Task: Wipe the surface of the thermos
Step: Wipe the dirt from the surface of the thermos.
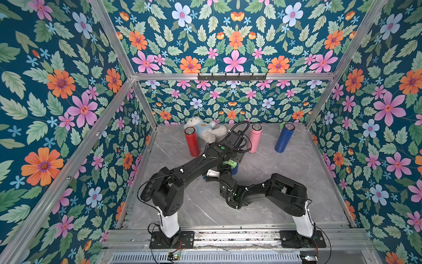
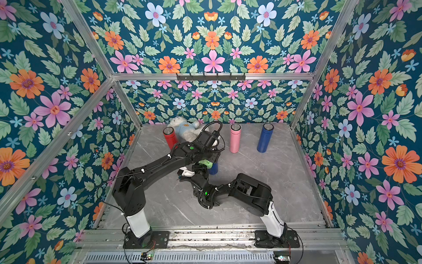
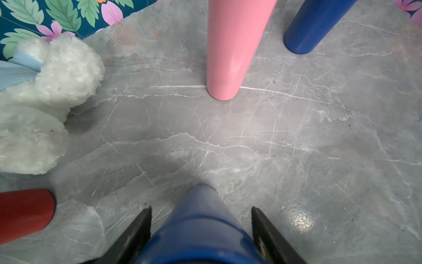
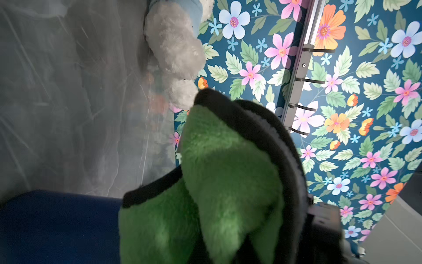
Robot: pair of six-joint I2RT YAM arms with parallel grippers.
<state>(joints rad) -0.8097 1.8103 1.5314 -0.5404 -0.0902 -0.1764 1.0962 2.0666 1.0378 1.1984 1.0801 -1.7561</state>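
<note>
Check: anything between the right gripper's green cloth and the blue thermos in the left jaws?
Nothing visible. The green cloth looks pressed right against the held blue thermos; the pink thermos and plush toy sit apart, farther back.

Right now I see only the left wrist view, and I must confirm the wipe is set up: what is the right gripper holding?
Observer: The right gripper is shut on a green cloth with a black edge.
Operator: Is the cloth on my thermos?
Observer: In both top views it lies against the side of the near blue thermos.
Operator: Is the red thermos capped?
Observer: Yes, the red thermos stands with its silver lid on.
</note>
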